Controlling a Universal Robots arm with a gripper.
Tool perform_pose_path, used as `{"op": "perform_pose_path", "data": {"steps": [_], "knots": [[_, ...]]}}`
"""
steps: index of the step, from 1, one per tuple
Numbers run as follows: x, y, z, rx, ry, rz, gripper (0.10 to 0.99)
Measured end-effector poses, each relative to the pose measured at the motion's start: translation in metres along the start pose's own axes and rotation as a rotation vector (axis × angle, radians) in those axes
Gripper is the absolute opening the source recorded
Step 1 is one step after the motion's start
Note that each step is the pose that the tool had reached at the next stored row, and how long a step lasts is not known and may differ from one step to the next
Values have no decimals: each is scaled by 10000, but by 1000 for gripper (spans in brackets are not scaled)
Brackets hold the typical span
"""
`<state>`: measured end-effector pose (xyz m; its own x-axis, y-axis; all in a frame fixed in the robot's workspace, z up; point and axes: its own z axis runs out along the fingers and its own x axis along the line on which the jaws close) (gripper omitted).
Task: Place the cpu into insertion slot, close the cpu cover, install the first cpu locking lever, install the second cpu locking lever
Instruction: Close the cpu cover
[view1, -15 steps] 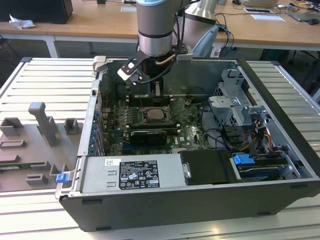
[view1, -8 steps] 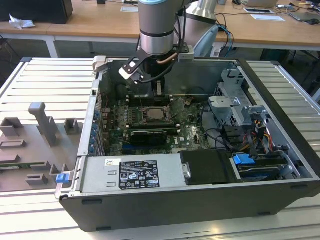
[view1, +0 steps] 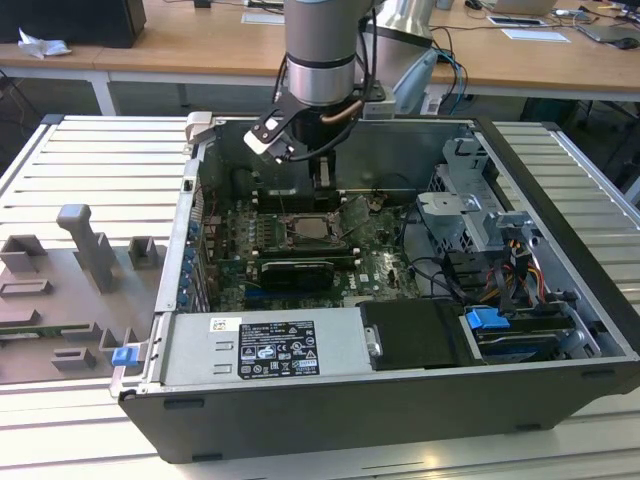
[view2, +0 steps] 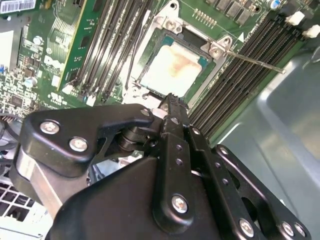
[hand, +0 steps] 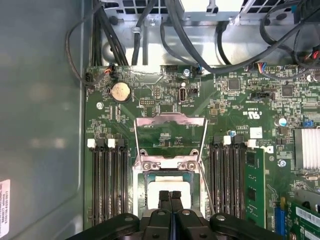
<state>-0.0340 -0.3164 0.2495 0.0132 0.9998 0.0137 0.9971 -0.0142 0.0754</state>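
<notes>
The cpu (view2: 172, 70) (hand: 167, 181), a pale square chip, lies flat inside the insertion slot (hand: 162, 164) (view1: 305, 230) on the green board. Beyond the slot, the cpu cover (hand: 170, 120) is swung back open, and green board shows through its cut-out. Thin wire levers (hand: 204, 145) (view2: 255, 61) stand free beside the socket. My gripper (hand: 170, 197) (view2: 170, 100) (view1: 322, 178) hangs just above the cpu's near edge. Its black fingers are shut together with nothing between them.
Long memory slots (hand: 107, 185) flank the socket on both sides. Black cables (hand: 200, 45) cross the case's far end. A grey case wall (hand: 40, 125) rises close by. On the exterior view's left, a grey fixture plate (view1: 85, 250) lies outside the case.
</notes>
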Motion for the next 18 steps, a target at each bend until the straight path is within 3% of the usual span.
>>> {"op": "perform_pose_path", "data": {"steps": [6, 10, 16, 18], "knots": [[1, 149, 7, 1, 0, -1, 106], [3, 158, -33, 0, -2, 1, 106], [6, 169, -188, 0, -2, 0, 106], [6, 184, -200, -1, 1, 1, 106]]}}
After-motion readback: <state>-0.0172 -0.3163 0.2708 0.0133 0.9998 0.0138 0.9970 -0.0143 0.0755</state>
